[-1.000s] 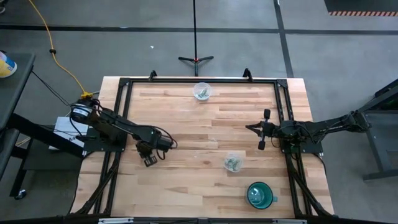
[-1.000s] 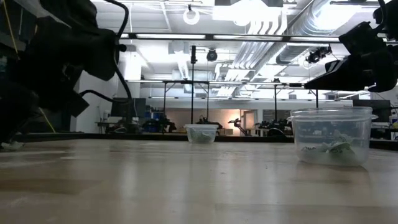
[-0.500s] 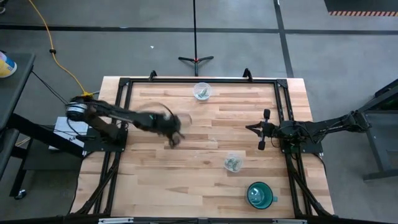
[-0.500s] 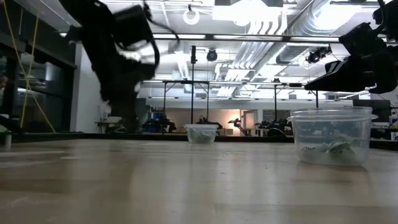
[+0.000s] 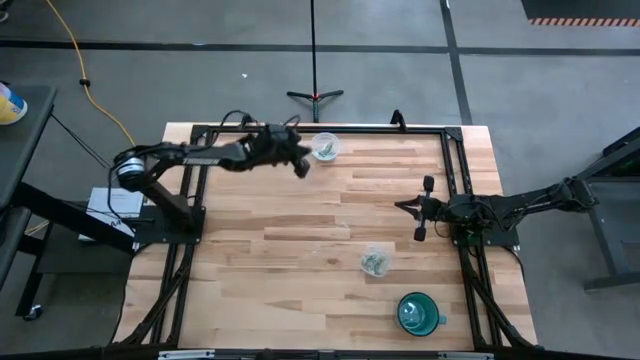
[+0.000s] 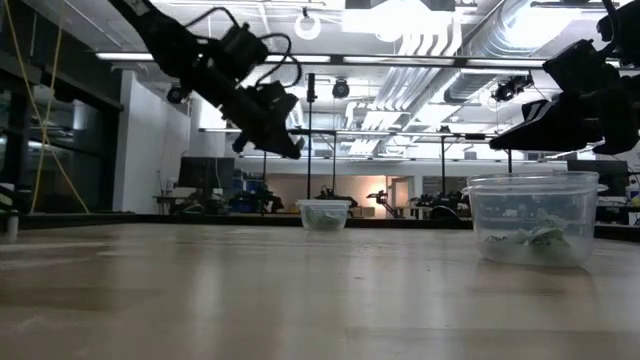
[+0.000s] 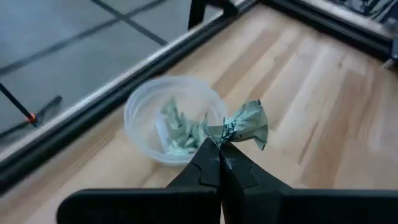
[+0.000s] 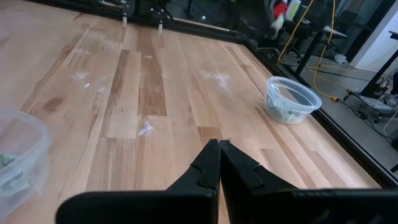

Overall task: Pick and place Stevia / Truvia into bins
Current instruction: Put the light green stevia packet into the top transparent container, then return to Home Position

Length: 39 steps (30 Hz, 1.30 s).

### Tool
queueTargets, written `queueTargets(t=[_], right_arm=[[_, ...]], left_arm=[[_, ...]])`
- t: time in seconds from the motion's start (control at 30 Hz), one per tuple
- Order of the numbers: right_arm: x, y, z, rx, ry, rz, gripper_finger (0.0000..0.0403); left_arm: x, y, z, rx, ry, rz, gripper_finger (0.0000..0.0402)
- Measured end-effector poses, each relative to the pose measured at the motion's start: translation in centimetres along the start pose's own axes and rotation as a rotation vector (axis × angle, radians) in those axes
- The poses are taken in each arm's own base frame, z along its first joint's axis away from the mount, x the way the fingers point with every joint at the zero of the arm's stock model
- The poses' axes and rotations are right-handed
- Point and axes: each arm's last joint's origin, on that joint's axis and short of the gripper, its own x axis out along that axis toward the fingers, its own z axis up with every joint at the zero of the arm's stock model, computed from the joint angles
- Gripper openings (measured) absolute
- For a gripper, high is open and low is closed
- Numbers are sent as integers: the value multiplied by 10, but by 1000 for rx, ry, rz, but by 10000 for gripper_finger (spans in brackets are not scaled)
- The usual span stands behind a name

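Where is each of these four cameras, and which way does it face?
High view: overhead, straight down on the table, both arms, both cups.
Low view: at tabletop height, level across; the left arm hangs above the far cup, the near cup is close.
Left wrist view: on the left arm, past the left hand pinching a packet beside the far cup.
Right wrist view: on the right arm, past the shut right hand.
All four show the far cup.

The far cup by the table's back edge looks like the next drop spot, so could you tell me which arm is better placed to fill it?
Left. The left gripper is shut on a packet beside the far cup, while the right gripper waits empty near the table's right side.
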Motion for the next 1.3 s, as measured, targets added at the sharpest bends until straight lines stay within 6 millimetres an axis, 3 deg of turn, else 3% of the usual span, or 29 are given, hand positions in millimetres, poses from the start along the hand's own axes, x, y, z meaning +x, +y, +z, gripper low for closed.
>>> queueTargets(t=[0.13, 0.4, 0.73, 0.87, 1.0, 1.17, 1.23, 1.3], right_arm=[[0, 0, 0, 4, 3, -4, 0], [1, 0, 0, 10, 3, -1, 0], [1, 0, 0, 25, 4, 3, 0], [1, 0, 0, 25, 5, 2, 0], [1, 0, 0, 28, 5, 0, 0], [1, 0, 0, 30, 5, -3, 0], [1, 0, 0, 24, 4, -3, 0], [1, 0, 0, 21, -1, -3, 0]], left_arm=[[22, 9, -2, -10, 41, -33, 31], [59, 19, 15, 1, 58, -10, 28], [67, 20, 32, 25, 84, -55, 168], [42, 4, 47, 94, 99, -174, 185], [4, -39, 42, 200, 33, -293, 161], [-50, -108, -13, 277, -224, -241, 111], [-68, -123, -46, 290, -302, -219, 93], [-85, -124, -77, 294, -357, -205, 76]])
